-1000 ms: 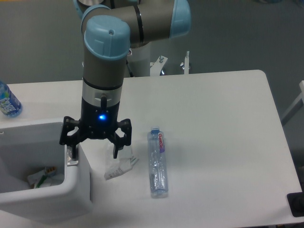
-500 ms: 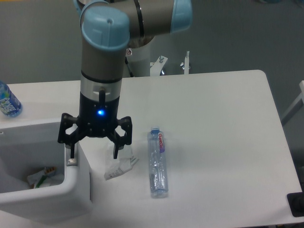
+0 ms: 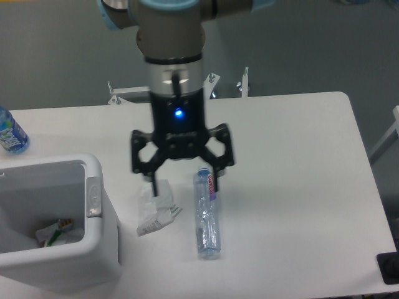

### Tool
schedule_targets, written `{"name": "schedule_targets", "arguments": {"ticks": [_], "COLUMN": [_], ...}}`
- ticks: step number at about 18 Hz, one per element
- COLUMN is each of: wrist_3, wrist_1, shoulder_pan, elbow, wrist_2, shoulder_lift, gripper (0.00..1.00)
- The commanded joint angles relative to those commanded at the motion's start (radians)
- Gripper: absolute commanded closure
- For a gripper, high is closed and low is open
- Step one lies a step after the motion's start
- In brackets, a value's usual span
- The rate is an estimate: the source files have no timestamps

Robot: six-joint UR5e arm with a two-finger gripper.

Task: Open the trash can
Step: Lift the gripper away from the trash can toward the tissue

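White trash can (image 3: 100,249) stands open, spread tool (image 3: 183,184) well apart.

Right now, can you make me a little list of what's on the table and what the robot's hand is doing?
trash can: white, lid open, scraps visible inside
grey button: on the can's rim, untouched
hand: open, above the table, between wrapper and bottle
crumpled wrapper: on the table beside the can
clear bottle: lying on its side
blue bottle: far left edge
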Motion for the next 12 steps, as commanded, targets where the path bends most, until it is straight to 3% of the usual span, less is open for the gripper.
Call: {"name": "schedule_targets", "arguments": {"ticks": [5,8,12], "wrist_3": [0.215,0.327,0.369], "wrist_1": [-0.083,-0.092,-0.094], "shoulder_pan": [0.063,0.074,0.1], "elbow": [-0.014,-0.063,-0.066], "wrist_2": [0.052,0.127,0.143], "shoulder_lift": [0.011,0.023,0.025], "gripper": [0.0,0.0,0.0]}}
